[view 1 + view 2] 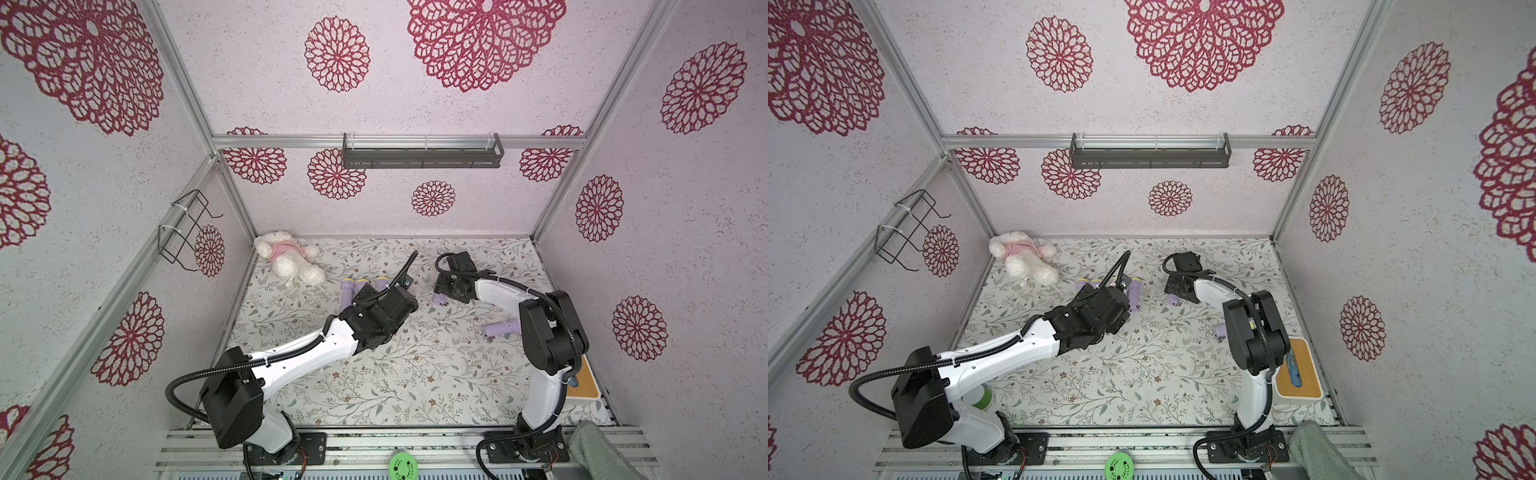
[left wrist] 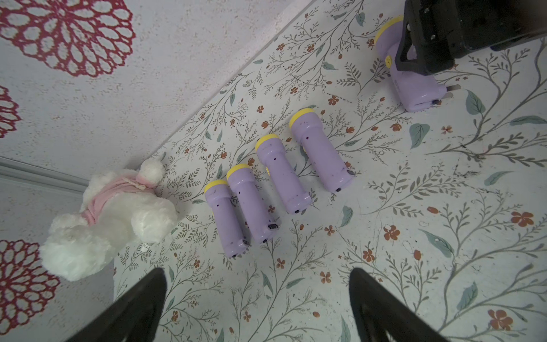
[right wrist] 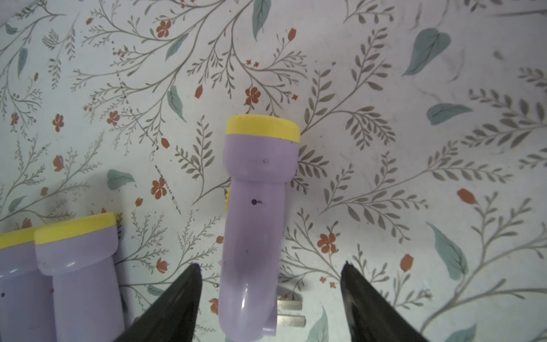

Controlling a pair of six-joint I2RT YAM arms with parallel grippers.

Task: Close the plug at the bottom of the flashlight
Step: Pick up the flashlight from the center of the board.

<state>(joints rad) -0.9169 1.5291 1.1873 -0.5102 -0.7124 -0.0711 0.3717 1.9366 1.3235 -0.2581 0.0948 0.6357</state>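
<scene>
Right gripper [image 3: 270, 264] hovers with its black jaws parted around the base end of a lilac plastic flashlight with a yellow head [image 3: 257, 207]. It lies flat on the floral-patterned surface [image 3: 414, 88], nearer one finger and seemingly untouched, its metal plug prongs [image 3: 291, 314] sticking out sideways. Left gripper [image 2: 257, 270], spread wide and empty, hangs over four similar lilac flashlights [image 2: 281, 177] in a row.

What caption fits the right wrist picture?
Black jaws straddle a purple plastic flashlight with yellow cap, its metal plug prongs sticking out.
</scene>
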